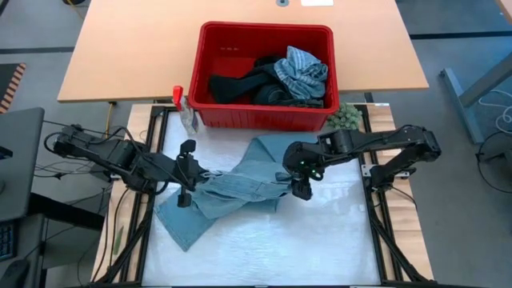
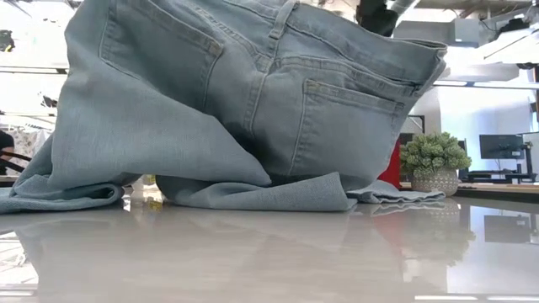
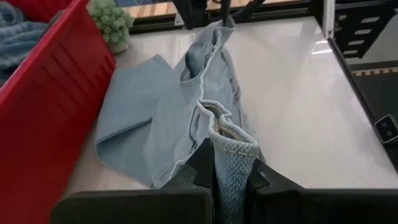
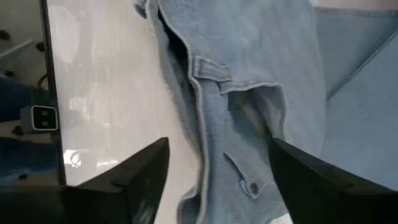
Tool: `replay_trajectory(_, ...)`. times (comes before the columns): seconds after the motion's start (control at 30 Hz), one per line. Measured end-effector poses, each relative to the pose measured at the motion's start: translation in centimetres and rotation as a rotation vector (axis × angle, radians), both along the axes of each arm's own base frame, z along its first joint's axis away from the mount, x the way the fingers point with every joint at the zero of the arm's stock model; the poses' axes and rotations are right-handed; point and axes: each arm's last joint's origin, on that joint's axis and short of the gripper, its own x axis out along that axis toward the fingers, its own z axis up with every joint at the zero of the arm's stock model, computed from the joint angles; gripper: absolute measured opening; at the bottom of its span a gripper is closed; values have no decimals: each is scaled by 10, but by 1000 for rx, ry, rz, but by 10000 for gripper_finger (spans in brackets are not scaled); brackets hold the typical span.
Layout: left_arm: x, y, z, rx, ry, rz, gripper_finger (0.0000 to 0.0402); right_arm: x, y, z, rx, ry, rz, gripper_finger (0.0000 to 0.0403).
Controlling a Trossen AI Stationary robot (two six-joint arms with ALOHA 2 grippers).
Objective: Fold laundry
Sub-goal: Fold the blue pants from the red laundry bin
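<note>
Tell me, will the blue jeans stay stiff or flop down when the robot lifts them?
Probably flop: the jeans already sag and bunch between the arms. The left gripper pinches folded denim, so the waistband seems thick. The legs trailing on the table would likely drag.

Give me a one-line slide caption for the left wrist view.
Left end effector shut on the waistband of light blue jeans spread beside the red basket.

Grey floor point(image 1: 464, 32), wooden desk point(image 1: 128, 48) behind white worktable point(image 1: 320, 240), bright room, monitors point(image 2: 498, 147) beyond.
</note>
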Motion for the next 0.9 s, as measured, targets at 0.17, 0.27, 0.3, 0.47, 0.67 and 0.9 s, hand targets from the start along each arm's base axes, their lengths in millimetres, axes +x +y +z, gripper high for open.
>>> replay_trajectory(0.17, -1, 0, 0, 2, 6, 6, 1, 0, 2, -1, -78, -4, -30, 331)
replay_trajectory(0.27, -1, 1, 0, 0, 6, 7, 1, 0, 8, 0, -80, -19, -18, 332)
replay_trajectory(0.3, -2, 1, 0, 0, 6, 7, 1, 0, 11, 0, -84, -21, -11, 332)
replay_trajectory(0.47, -2, 1, 0, 1, 7, 7, 1, 2, 26, -5, -131, -15, 1, 329)
replay_trajectory(0.67, -2, 1, -1, 1, 11, 5, 1, 21, 36, -37, -235, 102, -13, 329)
replay_trajectory(0.9, -4, 1, 2, -3, -1, 0, 0, 34, 26, -60, -246, 214, -65, 265)
